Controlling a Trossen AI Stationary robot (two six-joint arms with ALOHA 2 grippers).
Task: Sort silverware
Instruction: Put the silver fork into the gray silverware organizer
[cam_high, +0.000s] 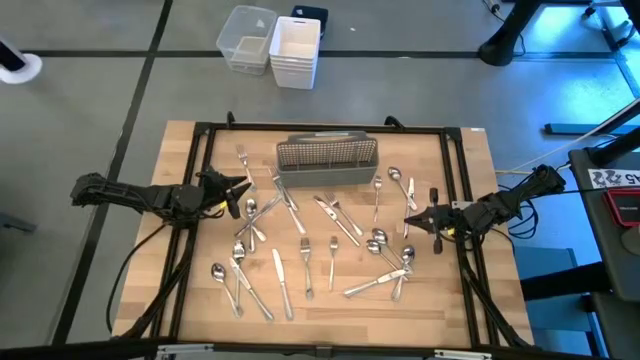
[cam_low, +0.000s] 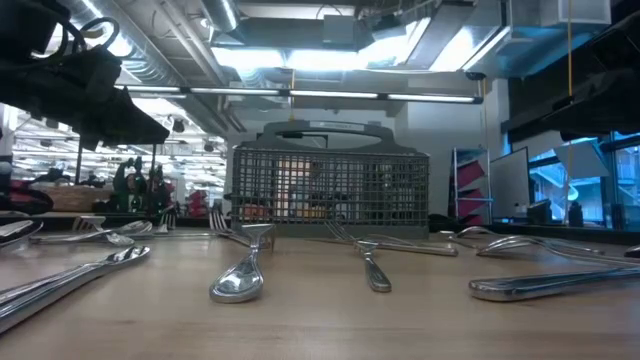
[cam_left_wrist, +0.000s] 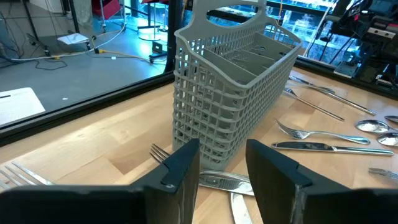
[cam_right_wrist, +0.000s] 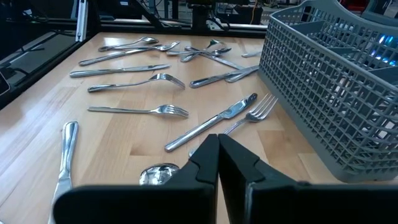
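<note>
From overhead, the left gripper (cam_high: 243, 192) hangs over the left part of the wooden table (cam_high: 190, 300), its fingers (cam_left_wrist: 180, 171) parted with nothing between them; a fork (cam_left_wrist: 186, 174) lies on the wood beneath, its handle cut off behind them. The silverware (cam_high: 305, 250) is scattered loose across the table in front of and beside the grey mesh caddy (cam_high: 326, 160), which stands upright near the far edge. The caddy's compartments are empty. On the right, the right gripper (cam_high: 412, 219) hovers near a cluster of spoons (cam_high: 378, 240) with its fingers pressed together, empty. A spoon bowl (cam_right_wrist: 158, 174) is partly hidden behind those fingers. A black frame (cam_high: 200, 135) borders the table. Beyond it, two white plastic bins (cam_high: 270, 42) sit on the grey floor. The level view shows ceiling lights and shelving, dim and hard to read.
</note>
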